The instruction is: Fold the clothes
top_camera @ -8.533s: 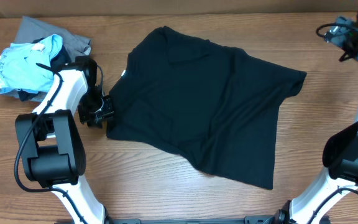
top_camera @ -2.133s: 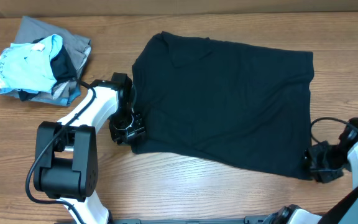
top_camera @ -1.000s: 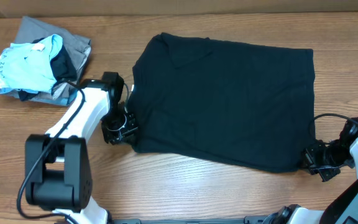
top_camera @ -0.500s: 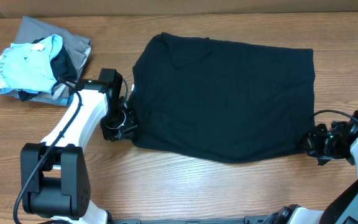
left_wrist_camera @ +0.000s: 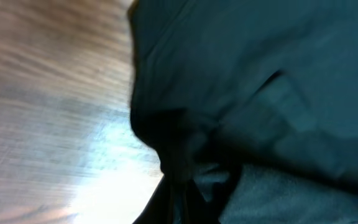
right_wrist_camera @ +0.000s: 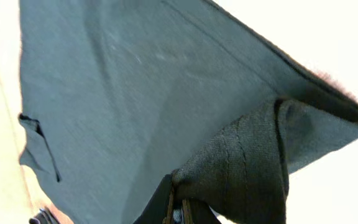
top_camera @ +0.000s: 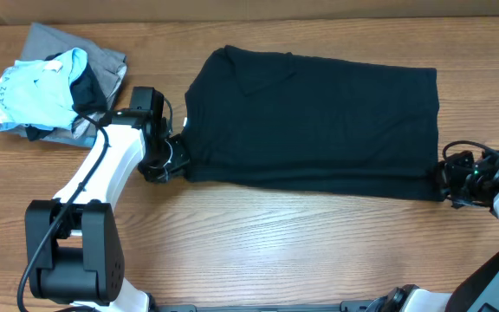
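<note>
where it lies flat, the black shirt point(top_camera: 319, 117) runs left-right.

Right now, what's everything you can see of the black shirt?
The black shirt is plain, soft-looking fabric. It lies mostly flat on the wooden table in a rough rectangle. The left gripper pinches one corner of its near edge and the right gripper the other, with fabric bunched at both.

Black shirt point(top_camera: 310, 121): one, between both grippers.
Grippers: two, left gripper point(top_camera: 170, 160) and right gripper point(top_camera: 447, 180).
Light-blue garment point(top_camera: 33, 91): one, on left gripper's outer side.
Grey garments point(top_camera: 55, 39) under it: count unclear.
Table point(top_camera: 275, 251): one.
</note>
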Controlling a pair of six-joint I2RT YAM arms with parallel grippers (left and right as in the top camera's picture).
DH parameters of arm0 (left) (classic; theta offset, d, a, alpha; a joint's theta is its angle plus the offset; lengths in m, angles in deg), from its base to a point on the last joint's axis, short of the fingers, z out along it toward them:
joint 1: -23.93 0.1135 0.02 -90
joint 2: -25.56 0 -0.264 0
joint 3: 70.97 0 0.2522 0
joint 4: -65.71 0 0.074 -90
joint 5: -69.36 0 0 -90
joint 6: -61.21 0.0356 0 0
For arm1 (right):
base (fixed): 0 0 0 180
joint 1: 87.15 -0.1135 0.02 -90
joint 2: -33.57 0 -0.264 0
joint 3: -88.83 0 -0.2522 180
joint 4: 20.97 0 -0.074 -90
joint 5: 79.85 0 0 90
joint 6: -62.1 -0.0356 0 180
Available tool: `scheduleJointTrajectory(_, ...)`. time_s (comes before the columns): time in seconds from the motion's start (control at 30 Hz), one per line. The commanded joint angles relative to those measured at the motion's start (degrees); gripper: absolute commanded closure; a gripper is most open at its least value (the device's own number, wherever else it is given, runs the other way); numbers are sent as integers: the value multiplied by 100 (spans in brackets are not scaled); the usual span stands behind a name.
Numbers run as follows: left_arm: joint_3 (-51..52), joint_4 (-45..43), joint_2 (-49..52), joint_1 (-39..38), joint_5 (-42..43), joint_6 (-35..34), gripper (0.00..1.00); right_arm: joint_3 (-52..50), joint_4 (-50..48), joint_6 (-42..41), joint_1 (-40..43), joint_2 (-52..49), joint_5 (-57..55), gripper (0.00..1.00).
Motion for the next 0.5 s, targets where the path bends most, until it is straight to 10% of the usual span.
scheduleJointTrajectory(0.0,0,-273,-118,26,26,-68,94,140,-238,-221,-11,111,-2,96)
scheduleJointTrajectory(0.47,0,-955,-118,26,-92,249,83,129,-667,-472,-52,101,-26,96)
